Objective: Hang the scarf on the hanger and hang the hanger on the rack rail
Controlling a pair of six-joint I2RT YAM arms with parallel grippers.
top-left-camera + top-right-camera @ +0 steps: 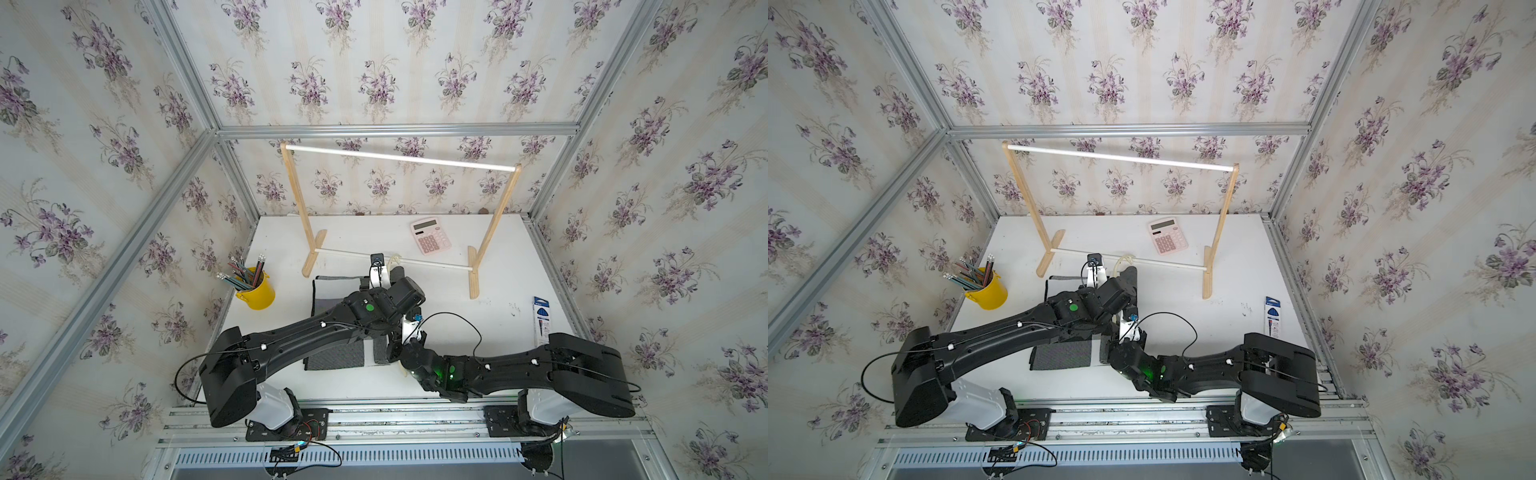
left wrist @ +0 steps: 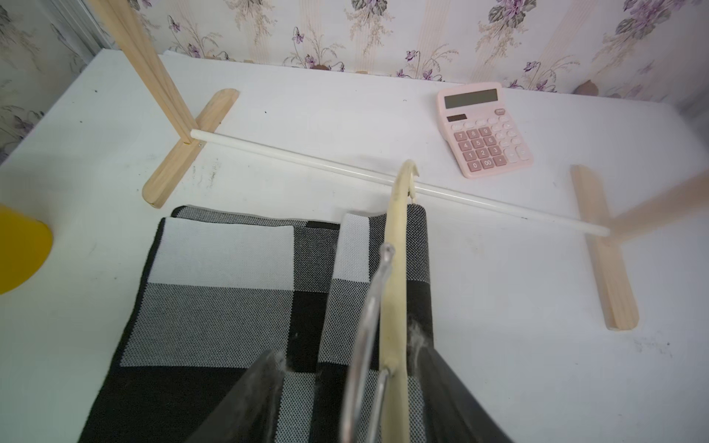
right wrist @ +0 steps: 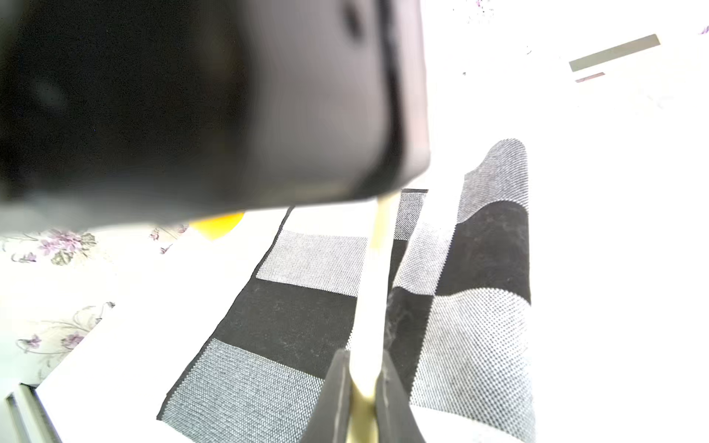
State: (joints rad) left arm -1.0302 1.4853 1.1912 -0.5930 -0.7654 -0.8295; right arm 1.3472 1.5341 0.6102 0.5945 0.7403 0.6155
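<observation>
The scarf [image 2: 230,287], in black, white and grey checks, lies folded on the white table [image 1: 498,270]; in both top views the arms hide most of it [image 1: 332,286] [image 1: 1063,355]. The cream hanger [image 2: 395,268] runs lengthwise over the scarf's narrower fold, its far tip [image 1: 395,261] at the rack's lower rod. My left gripper [image 2: 347,351] is open, with the hanger's arm and metal hook [image 2: 366,326] between its fingers, close to one finger. My right gripper [image 3: 364,358] is shut on the hanger [image 3: 374,291] above the scarf [image 3: 291,318]. In both top views the wrists hide both grippers.
A wooden rack [image 1: 399,160] with white rods stands at the back, its lower rod [image 2: 307,159] just beyond the scarf. A pink calculator [image 1: 431,236] lies behind it. A yellow cup of pencils [image 1: 255,291] is on the left and a blue pack [image 1: 541,320] on the right.
</observation>
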